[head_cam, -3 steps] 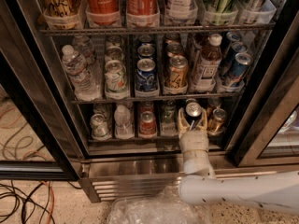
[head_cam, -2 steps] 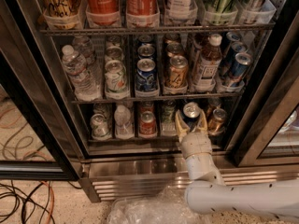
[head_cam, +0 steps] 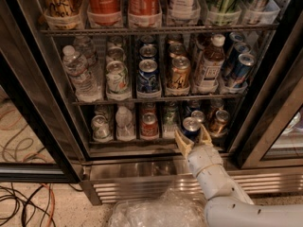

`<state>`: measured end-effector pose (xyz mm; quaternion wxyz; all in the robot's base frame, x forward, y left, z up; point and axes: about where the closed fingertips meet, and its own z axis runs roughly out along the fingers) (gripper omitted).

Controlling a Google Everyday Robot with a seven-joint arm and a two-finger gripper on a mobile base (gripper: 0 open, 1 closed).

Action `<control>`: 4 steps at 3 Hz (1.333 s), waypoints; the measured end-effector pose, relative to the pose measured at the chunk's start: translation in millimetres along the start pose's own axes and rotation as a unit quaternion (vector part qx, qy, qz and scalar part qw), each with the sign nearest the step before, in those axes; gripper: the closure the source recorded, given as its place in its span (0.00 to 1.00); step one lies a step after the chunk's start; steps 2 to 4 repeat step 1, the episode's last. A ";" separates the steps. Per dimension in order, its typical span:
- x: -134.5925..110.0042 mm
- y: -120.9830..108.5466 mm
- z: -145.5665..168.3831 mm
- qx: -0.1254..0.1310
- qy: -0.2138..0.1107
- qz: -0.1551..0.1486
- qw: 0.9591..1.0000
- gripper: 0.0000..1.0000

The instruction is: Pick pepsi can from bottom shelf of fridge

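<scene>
The fridge (head_cam: pixel 43 103) stands open in front of me, with black door frames and a ribbed steel base. The pepsi can (head_cam: pixel 191 125), dark blue with a silver top, is at the front of the bottom shelf (head_cam: pixel 132 144), right of centre. My gripper (head_cam: pixel 191 132) reaches up from the lower right. Its tan fingers (head_cam: pixel 182 143) close on either side of the can. The can sits forward of its row, and another silver can top (head_cam: pixel 198 116) shows behind it.
A copper-brown can (head_cam: pixel 219 121) stands just right of the gripper and a red can (head_cam: pixel 149 125) to the left. A water bottle (head_cam: pixel 124 122) and pale cans (head_cam: pixel 99 126) stand further left. A crumpled plastic bag (head_cam: pixel 156 212) and cables (head_cam: pixel 23 202) lie on the floor.
The gripper has drawn back toward me, and the pepsi can has come with it to the shelf's front edge. A can behind it has come into view.
</scene>
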<state>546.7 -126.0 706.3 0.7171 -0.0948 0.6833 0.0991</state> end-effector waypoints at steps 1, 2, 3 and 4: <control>0.1 1.8 1.4 -0.003 0.001 -0.001 1.000 1.00; 0.1 1.8 1.4 -0.003 0.001 -0.001 1.000 1.00; 0.1 1.8 1.4 -0.003 0.001 -0.001 1.000 1.00; 0.1 1.8 1.4 -0.003 0.001 -0.001 1.000 1.00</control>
